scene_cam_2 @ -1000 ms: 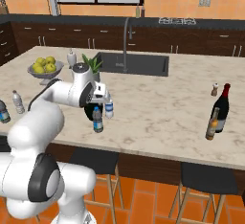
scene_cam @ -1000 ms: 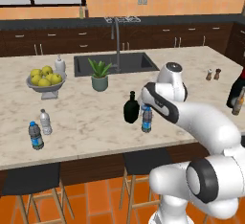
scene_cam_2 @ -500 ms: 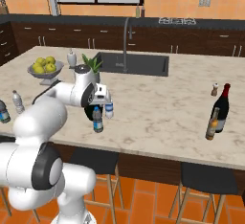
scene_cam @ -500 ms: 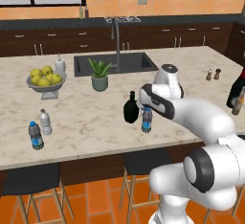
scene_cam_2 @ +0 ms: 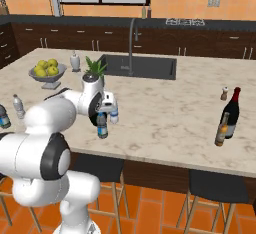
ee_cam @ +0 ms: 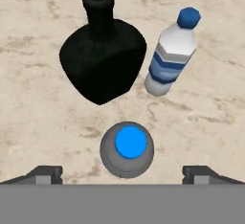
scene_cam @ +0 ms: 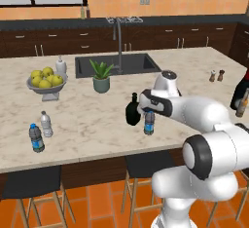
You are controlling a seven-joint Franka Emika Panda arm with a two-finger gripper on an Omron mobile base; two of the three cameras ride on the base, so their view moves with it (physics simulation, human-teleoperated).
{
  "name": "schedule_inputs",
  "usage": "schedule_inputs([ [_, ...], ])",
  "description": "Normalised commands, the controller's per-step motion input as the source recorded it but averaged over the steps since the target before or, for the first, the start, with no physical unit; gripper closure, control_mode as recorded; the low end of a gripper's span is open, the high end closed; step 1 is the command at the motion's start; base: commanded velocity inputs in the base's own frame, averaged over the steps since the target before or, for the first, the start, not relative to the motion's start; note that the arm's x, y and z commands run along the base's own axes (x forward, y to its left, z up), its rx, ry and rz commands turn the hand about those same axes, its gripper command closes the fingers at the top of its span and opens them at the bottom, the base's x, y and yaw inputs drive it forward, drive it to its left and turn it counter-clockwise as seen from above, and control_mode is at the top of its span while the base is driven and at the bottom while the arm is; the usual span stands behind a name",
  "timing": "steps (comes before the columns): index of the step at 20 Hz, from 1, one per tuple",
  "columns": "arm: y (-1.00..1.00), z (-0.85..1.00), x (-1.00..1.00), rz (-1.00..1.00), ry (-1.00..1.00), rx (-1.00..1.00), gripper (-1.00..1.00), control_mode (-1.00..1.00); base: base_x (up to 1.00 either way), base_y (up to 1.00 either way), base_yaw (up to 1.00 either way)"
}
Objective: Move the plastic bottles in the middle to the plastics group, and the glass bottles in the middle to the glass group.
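My gripper (ee_cam: 123, 174) hangs open right above the dark-tinted plastic bottle (ee_cam: 127, 149), whose blue cap lies between the wide-apart fingertips (ee_cam: 45, 173). Beyond it stand the squat black glass bottle (ee_cam: 103, 50) and the clear plastic bottle (ee_cam: 172, 58) with a blue label band. From the base the gripper (scene_cam: 147, 107) sits over the dark-tinted bottle (scene_cam: 149, 123), next to the black bottle (scene_cam: 132, 111). The plastics group stands at the counter's left: a dark-grey bottle (scene_cam: 35, 138) and a pale bottle (scene_cam: 46, 123). The glass group stands far right: a tall dark bottle (scene_cam_2: 231, 113) and an amber bottle (scene_cam_2: 221, 129).
A fruit bowl (scene_cam: 44, 82), a soap dispenser (scene_cam: 61, 65), a potted plant (scene_cam: 101, 76) and the sink (scene_cam: 116, 65) with its tap lie behind. Salt and pepper shakers (scene_cam: 216, 75) stand at the right. Stools (scene_cam: 146, 166) tuck under the counter's front edge.
The arm's elbow has shifted a little. The hand stays over the dark-tinted bottle with jaws open, and the bottles have not moved.
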Motion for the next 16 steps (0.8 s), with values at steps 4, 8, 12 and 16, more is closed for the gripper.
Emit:
schedule_inputs([
  [4,0.00,-0.26,0.22,0.05,0.00,0.00,-1.00,-1.00,0.00,0.00,0.00],
  [8,0.00,-0.26,0.19,0.05,0.00,0.00,-1.00,-1.00,0.00,0.00,0.00],
  [12,0.00,-0.29,0.17,0.05,0.00,0.00,-1.00,-1.00,0.00,0.00,0.00],
  [16,0.00,-0.06,0.02,0.02,0.00,0.00,-1.00,-1.00,0.00,0.00,0.00],
])
